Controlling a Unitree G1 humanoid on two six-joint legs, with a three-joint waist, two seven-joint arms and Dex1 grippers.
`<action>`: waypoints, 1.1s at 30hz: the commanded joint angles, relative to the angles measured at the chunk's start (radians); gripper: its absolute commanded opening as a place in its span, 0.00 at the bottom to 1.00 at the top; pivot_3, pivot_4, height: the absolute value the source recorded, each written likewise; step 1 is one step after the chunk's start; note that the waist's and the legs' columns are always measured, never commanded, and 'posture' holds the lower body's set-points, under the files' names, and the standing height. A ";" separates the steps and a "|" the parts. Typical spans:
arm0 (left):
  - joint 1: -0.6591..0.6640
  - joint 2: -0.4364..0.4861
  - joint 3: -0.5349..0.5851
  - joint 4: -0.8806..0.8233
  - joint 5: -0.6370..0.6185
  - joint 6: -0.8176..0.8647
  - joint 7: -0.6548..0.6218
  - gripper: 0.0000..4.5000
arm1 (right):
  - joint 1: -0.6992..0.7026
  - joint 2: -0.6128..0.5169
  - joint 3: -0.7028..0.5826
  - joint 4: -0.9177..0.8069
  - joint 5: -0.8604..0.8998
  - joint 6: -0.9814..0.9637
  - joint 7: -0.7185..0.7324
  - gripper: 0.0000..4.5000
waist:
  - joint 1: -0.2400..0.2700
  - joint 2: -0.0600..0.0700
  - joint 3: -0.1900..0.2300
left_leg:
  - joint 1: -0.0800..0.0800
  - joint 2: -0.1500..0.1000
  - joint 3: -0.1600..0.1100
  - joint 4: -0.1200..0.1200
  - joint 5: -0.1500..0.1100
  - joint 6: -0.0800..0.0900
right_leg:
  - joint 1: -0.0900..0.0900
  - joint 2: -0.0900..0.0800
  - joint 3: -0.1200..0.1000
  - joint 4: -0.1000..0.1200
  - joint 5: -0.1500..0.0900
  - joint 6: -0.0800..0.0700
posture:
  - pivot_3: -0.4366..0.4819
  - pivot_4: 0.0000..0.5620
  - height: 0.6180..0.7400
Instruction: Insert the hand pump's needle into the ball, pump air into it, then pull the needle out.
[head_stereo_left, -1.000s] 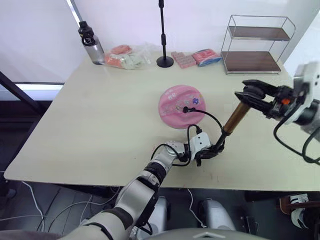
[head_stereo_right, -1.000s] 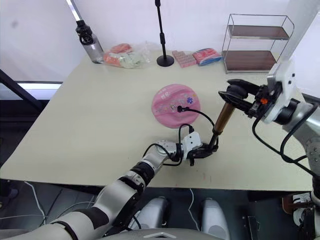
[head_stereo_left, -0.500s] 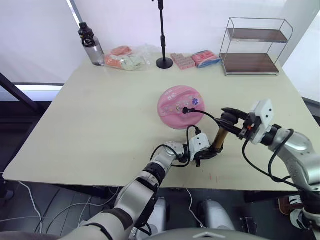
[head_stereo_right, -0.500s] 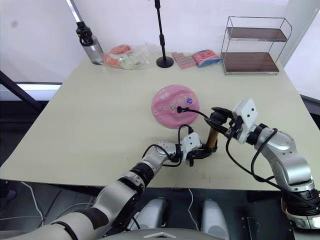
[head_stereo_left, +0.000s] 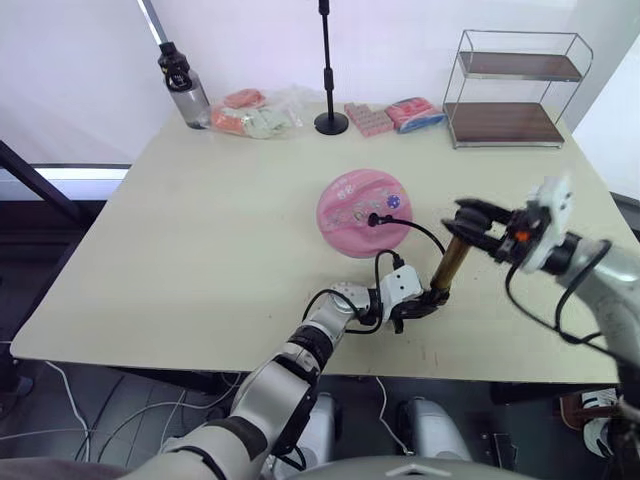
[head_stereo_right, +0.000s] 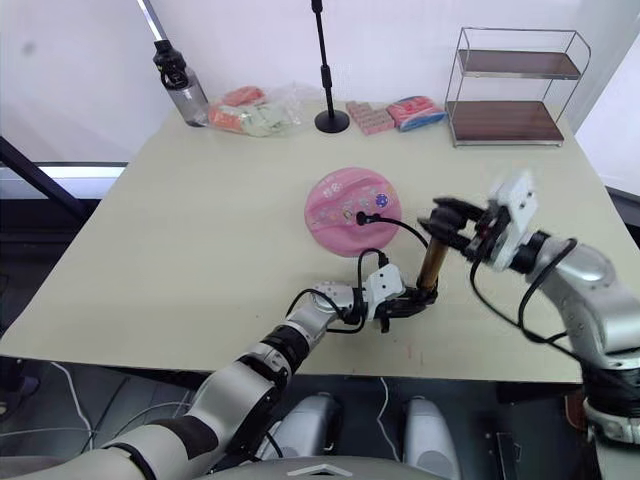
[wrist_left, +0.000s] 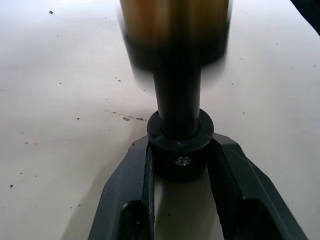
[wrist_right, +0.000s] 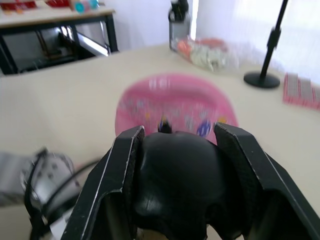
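Note:
The pink ball (head_stereo_left: 363, 212) lies mid-table. A small black fitting (head_stereo_left: 373, 219) sits at its valve; the needle itself is hidden. From there the thin black hose (head_stereo_left: 428, 236) loops down to the foot of the hand pump (head_stereo_left: 448, 268), which stands tilted with its gold barrel rising to the right. My left gripper (head_stereo_left: 418, 305) rests low on the table, shut on the pump's black base collar (wrist_left: 180, 147). My right gripper (head_stereo_left: 472, 218) is shut on the pump's black handle (wrist_right: 175, 180) at the top, with the ball (wrist_right: 175, 102) beyond it.
Along the back of the table (head_stereo_left: 200, 250) stand a grey bottle (head_stereo_left: 183, 85), a bag of packets (head_stereo_left: 255, 112), a black stand (head_stereo_left: 329, 120), pink packets (head_stereo_left: 390, 116) and a wire shelf (head_stereo_left: 515, 85). The table's front edge runs just below my left gripper.
My right gripper pushed the pump handle down toward the left gripper, then rose part of the way back. The left gripper and the ball kept still.

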 joint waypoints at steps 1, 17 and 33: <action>0.043 0.004 -0.038 0.060 0.054 0.032 -0.011 0.23 | -0.086 -0.059 -0.120 -0.069 0.128 0.051 0.006 0.38 | 0.000 0.000 0.000 | 0.000 0.000 0.000 0.000 0.000 0.000 | 0.000 0.000 0.000 0.000 0.000 0.000 | 0.48 0.27 1.00; 0.056 0.005 -0.042 0.055 0.057 0.024 -0.017 0.23 | -0.033 -0.147 -0.110 -0.080 0.144 0.132 0.012 0.38 | 0.001 0.000 0.002 | -0.002 0.000 0.001 0.000 -0.001 0.002 | -0.001 0.000 0.000 -0.001 0.002 -0.003 | 0.48 0.27 1.00; 0.057 0.002 -0.041 0.051 0.063 0.025 -0.010 0.23 | 0.226 0.082 0.180 0.167 -0.246 -0.218 0.031 0.38 | -0.004 -0.009 -0.010 | 0.005 0.001 0.001 -0.001 -0.002 0.003 | 0.004 0.001 0.001 0.000 -0.001 0.001 | 0.48 0.27 1.00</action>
